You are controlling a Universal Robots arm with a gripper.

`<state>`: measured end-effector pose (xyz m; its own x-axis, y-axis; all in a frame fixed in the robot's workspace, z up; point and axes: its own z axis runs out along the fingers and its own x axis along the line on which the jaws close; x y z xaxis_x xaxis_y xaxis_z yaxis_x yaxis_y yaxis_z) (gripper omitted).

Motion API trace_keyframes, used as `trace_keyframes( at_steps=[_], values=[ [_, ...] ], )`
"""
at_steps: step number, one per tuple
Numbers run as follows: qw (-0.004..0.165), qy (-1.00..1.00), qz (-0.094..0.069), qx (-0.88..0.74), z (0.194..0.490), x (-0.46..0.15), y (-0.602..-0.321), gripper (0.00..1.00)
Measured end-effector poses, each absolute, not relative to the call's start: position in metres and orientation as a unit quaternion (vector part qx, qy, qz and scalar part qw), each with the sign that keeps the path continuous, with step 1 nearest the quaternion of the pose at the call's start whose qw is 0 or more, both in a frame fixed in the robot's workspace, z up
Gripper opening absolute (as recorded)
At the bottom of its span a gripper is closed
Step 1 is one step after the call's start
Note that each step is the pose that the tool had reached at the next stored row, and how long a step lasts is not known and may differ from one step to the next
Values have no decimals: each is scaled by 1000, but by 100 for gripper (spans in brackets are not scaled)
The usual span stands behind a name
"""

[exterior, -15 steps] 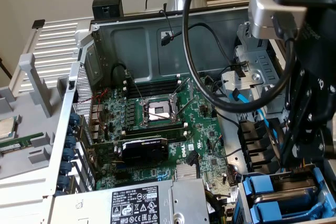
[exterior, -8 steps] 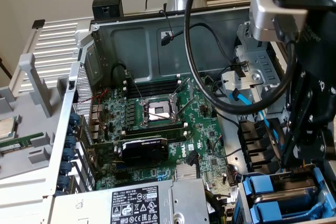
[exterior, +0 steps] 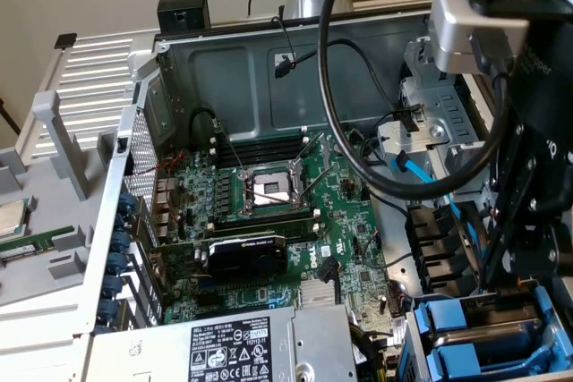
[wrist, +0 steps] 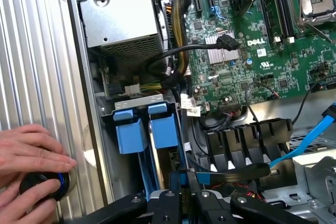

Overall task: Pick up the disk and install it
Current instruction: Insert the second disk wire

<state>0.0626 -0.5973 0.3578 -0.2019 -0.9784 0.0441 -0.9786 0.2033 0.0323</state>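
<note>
The gripper (wrist: 181, 199), nearest the wrist camera, has its black fingers pinched narrowly on the disk (wrist: 164, 132), which stands on edge in the drive bay (wrist: 137, 99). Just beside the disk in the bay sits a second blue tray (wrist: 130, 135). Outside the bay, a person's hand (wrist: 31, 153) rests on a black knob (wrist: 39, 186). Beyond the bay lies the motherboard (wrist: 252, 66). The exterior view adds the arm (exterior: 537, 176) reaching down over the bay.
</note>
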Motion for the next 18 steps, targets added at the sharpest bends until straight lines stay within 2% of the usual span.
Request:
trace_keyframes(
  at_steps=[18],
  values=[
    [27,-775,-1,631,351,65,-601,16]
  ],
)
